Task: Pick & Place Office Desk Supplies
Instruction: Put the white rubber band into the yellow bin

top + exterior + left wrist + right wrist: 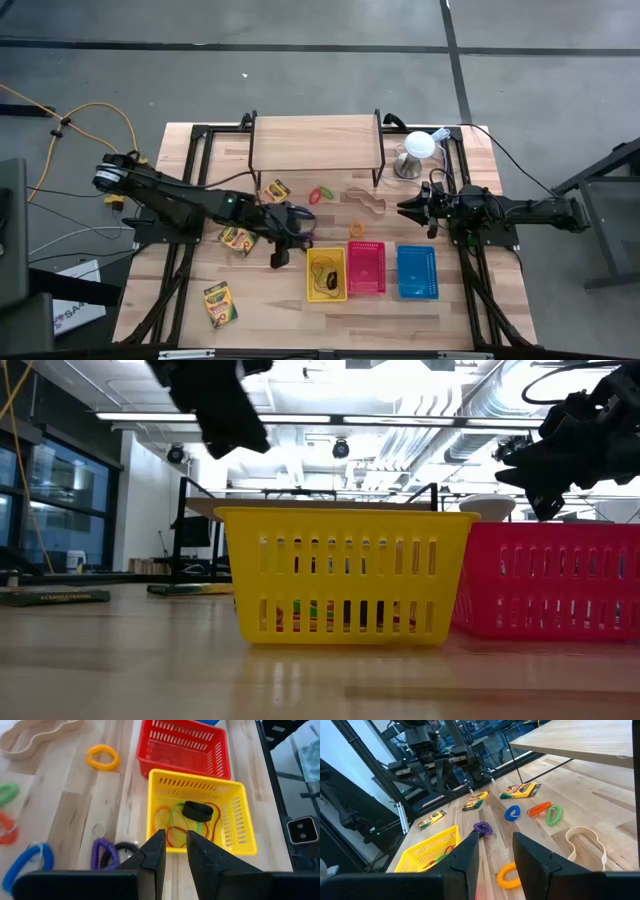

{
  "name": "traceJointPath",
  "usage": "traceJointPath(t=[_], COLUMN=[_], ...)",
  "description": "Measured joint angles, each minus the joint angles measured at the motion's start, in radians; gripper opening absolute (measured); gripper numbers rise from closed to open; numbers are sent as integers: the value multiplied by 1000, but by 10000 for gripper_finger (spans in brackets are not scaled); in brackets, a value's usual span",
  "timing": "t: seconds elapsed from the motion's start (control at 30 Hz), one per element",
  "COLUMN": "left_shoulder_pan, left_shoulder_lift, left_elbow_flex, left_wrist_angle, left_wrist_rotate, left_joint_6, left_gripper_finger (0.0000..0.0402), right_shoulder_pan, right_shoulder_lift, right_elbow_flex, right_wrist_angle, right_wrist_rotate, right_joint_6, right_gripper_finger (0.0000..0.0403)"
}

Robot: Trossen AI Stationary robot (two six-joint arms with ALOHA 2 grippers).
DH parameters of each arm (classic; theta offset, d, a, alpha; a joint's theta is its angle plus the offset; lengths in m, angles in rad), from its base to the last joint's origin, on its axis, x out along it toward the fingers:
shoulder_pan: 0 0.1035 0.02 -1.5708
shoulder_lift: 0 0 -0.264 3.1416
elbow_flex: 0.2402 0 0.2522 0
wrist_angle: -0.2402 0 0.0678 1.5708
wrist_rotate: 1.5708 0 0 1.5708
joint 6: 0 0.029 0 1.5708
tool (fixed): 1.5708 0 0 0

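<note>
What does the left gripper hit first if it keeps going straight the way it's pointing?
Probably the yellow basket: the left gripper, fingers slightly apart and holding nothing, points at its near wall, with rubber bands and a black ring inside. Depth is unclear, so it could meet the table just short of it.

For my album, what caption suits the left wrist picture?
Left gripper, empty, above the yellow basket holding rubber bands; red basket beyond.
</note>
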Motion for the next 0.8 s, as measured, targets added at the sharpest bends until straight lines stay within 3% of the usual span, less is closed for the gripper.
traceJointPath(t=[0.47,0.8], left_shoulder_pan=[-54,-73], left_shoulder_lift=[-351,-463], left_elbow_flex=[-318,-434], left_wrist_angle=[108,151], left_wrist_rotate=[-148,-167], left_joint_6=[-35,-35], left_gripper_finger=[74,74], right_shoulder_pan=[0,0], right_shoulder_lift=[0,0], right_elbow_flex=[0,0], right_wrist_angle=[0,0], right_wrist_rotate=[0,0], right_joint_6=[0,0], right_gripper_finger=[107,107])
